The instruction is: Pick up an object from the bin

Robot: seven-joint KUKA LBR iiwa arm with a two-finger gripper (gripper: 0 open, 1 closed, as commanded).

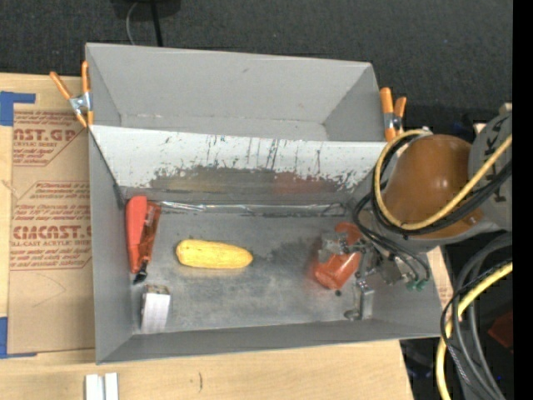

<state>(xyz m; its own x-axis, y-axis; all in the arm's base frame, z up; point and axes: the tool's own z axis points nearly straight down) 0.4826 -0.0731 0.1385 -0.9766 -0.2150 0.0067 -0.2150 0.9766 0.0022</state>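
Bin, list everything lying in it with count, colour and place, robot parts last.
bin: one, grey, centre of view.
oblong thing: one, yellow, floor left of centre.
long thing: one, orange-red, along the left wall.
small block: one, white, near-left corner.
lump: one, red-orange, floor's right side.
gripper: one, metal-grey, near-right corner, next to the lump.
arm: one, orange-brown cover, yellow and black cables, reaching in from the right.

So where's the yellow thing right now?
The yellow thing lies on the bin floor, left of centre, right of the orange tool by the left wall.
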